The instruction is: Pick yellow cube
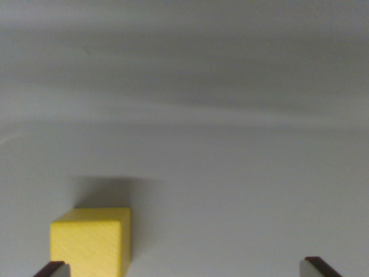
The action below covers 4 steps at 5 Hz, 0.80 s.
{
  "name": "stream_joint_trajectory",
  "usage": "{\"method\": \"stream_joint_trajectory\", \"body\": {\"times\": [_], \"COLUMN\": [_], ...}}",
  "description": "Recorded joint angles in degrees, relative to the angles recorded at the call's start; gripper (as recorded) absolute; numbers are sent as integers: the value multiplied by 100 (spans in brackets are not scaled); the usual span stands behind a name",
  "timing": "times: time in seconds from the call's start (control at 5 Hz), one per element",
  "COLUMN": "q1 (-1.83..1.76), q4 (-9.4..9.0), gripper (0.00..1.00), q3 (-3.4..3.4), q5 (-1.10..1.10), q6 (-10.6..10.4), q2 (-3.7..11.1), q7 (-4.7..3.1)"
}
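A yellow cube (pixel 90 242) rests on the pale grey surface at the lower left of the wrist view, its bottom cut off by the frame edge. My gripper (pixel 184 270) is open; only its two dark fingertips show at the bottom edge. The left fingertip (pixel 52 269) sits just at the cube's lower left corner, overlapping it in the picture. The right fingertip (pixel 320 267) is far off to the wrist view's right. In the picture the cube lies inside the gap between the fingers, close to the left one, and I cannot tell whether that finger touches it.
The pale grey surface (pixel 230 173) fills the view, with blurred darker bands across the top. A soft shadow (pixel 109 190) falls behind the cube.
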State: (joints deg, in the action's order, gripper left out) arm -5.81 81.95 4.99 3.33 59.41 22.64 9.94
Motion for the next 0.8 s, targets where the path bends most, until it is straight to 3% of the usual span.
{"method": "stream_joint_trajectory", "body": {"times": [0.2, 0.4, 0.6, 0.8], "q1": [-72, -72, -139, -139], "q4": [-81, -81, -156, -156], "gripper": [0, 0, 0, 0], "q3": [57, 57, 110, 110], "q5": [24, 24, 46, 46], "q6": [-246, -246, -475, -475], "q2": [220, 220, 424, 424], "q7": [104, 104, 200, 200]}}
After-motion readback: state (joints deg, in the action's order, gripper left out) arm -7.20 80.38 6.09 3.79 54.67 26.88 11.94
